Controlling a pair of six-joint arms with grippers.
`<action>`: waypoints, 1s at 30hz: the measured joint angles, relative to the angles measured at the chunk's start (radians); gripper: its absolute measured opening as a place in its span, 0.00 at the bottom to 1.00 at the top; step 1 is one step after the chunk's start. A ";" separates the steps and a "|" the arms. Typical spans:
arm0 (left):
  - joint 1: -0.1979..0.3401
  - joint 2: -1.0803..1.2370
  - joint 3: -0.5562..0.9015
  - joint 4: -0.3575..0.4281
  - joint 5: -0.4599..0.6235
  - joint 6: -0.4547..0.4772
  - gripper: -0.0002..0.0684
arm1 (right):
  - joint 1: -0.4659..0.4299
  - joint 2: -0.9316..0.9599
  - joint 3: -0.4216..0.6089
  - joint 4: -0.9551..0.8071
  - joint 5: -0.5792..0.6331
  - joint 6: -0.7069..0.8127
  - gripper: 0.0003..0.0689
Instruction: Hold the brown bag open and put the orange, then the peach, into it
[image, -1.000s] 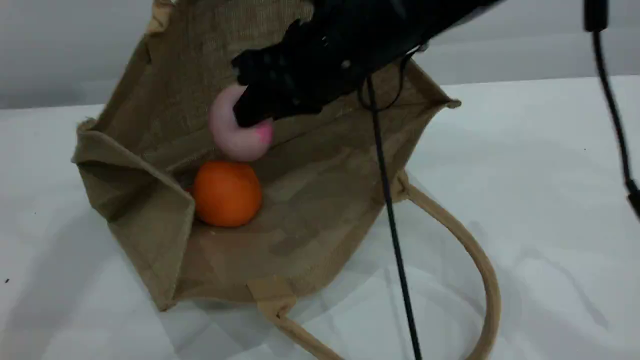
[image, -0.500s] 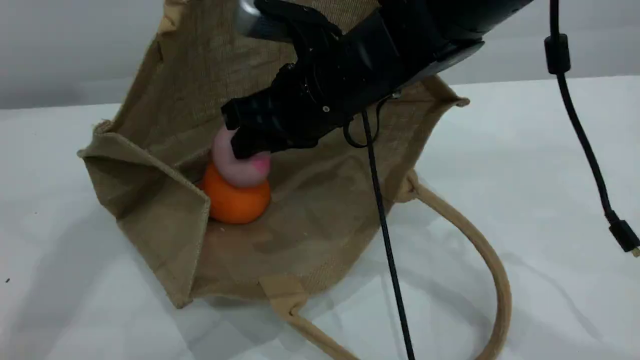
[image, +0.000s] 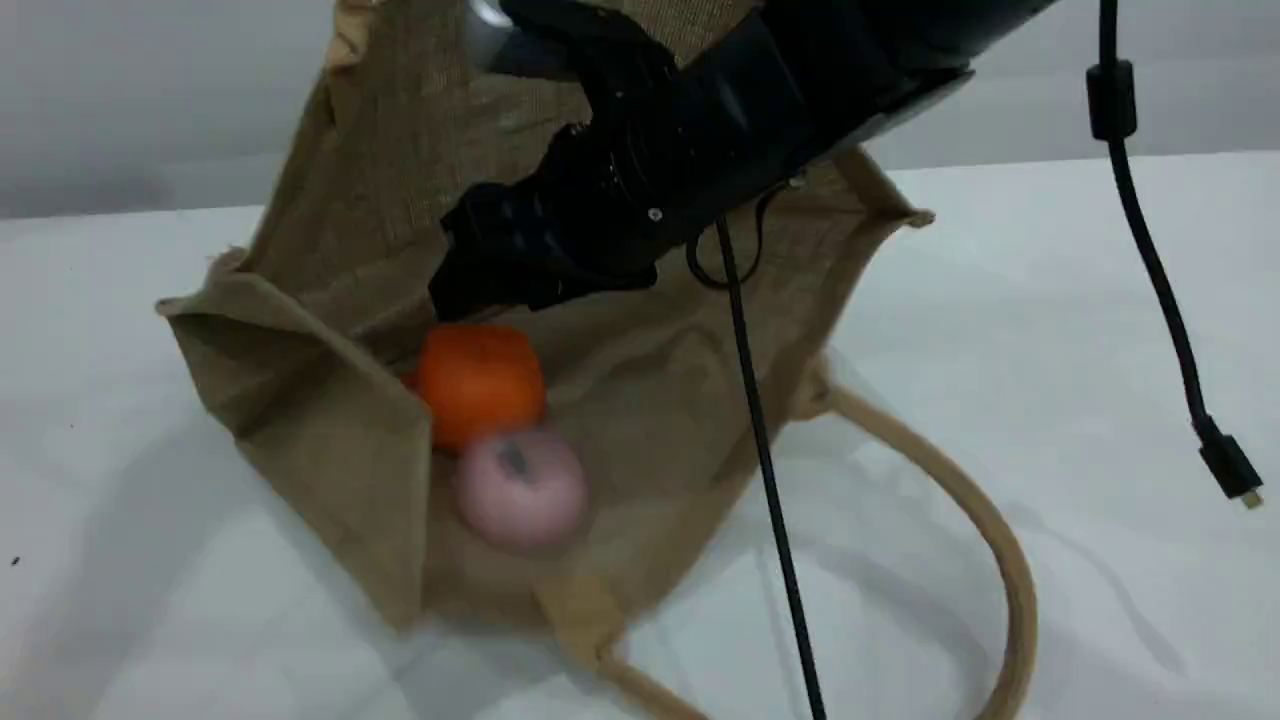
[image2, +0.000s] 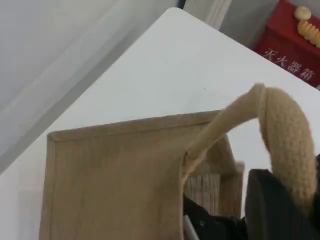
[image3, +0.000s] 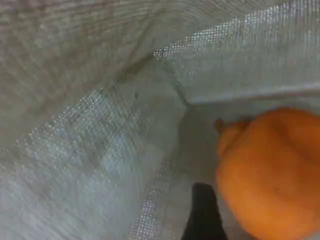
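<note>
The brown bag (image: 330, 230) lies on its side, mouth toward the camera, its upper side lifted. In the left wrist view my left gripper (image2: 272, 207) is shut on the bag's thick rope handle (image2: 285, 130), which arches over the black fingertip. My right gripper (image: 470, 285) reaches into the bag from the upper right, open and holding nothing. Its fingertip (image3: 202, 215) shows just above the orange (image3: 270, 175). The orange (image: 480, 385) rests deep in the bag. The pale pink peach (image: 520, 487) lies loose just in front of it on the bag's lower wall.
The bag's other loop handle (image: 1000, 560) sprawls on the white table (image: 1100, 300) at the front right. A black cable (image: 770, 480) hangs across the bag's mouth, and a second one ends in a plug (image: 1230, 470) at the right. A red box (image2: 295, 45) stands beyond the table.
The right gripper lowered the peach onto the orange, opened, and let it go. The peach rolled down in front of the orange. The bag shifted slightly.
</note>
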 joint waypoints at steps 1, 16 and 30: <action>0.000 0.000 0.000 0.000 0.000 0.000 0.12 | 0.000 -0.010 0.000 -0.016 0.000 0.010 0.66; 0.000 0.000 0.000 0.001 0.000 0.000 0.12 | -0.124 -0.194 0.001 -0.414 0.261 0.339 0.66; 0.000 0.000 0.003 0.007 0.000 0.000 0.12 | -0.381 -0.442 0.001 -0.431 0.596 0.472 0.66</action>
